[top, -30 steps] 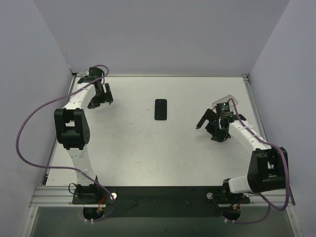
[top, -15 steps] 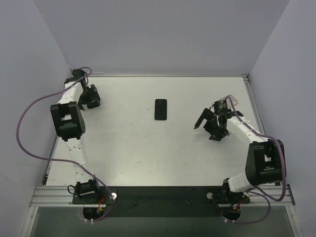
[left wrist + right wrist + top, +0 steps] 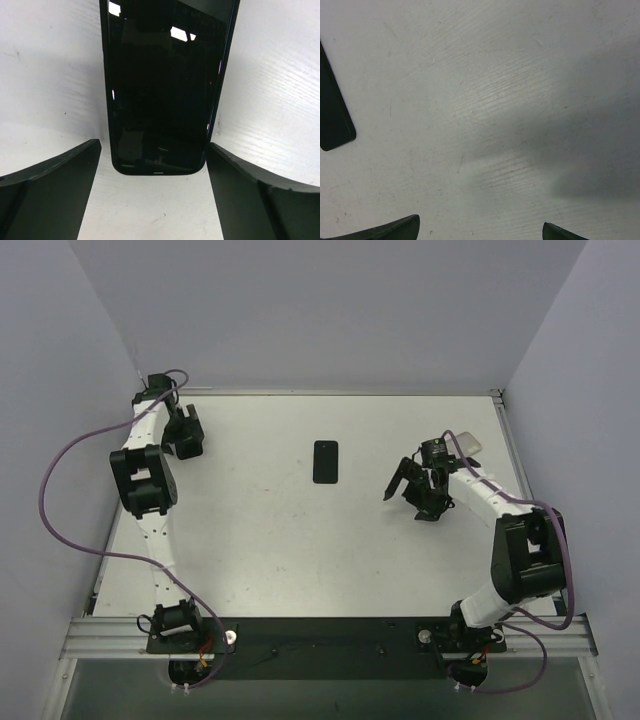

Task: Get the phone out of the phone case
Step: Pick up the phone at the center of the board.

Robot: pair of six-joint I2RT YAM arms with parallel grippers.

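Note:
A black phone [image 3: 325,461] lies flat and bare in the middle of the white table. The clear phone case [image 3: 466,444] lies empty at the back right. My right gripper [image 3: 405,502] is open and empty between the two, touching neither. In the right wrist view [image 3: 480,232] only its fingertips show, and a black corner of the phone [image 3: 332,117] sits at the left edge. My left gripper [image 3: 184,433] is at the far back left. In the left wrist view it is open [image 3: 153,150], with a black phone [image 3: 160,90] lying screen up just beyond the fingertips.
The white table [image 3: 260,530] is walled in by grey panels at the back and both sides. A purple cable [image 3: 60,490] loops off the left arm over the left edge. The right arm's cable hangs near the right edge.
My right gripper has moved left off the clear case, which now lies uncovered behind it. My left arm has pulled back towards the far left corner. The phone in the middle has not moved.

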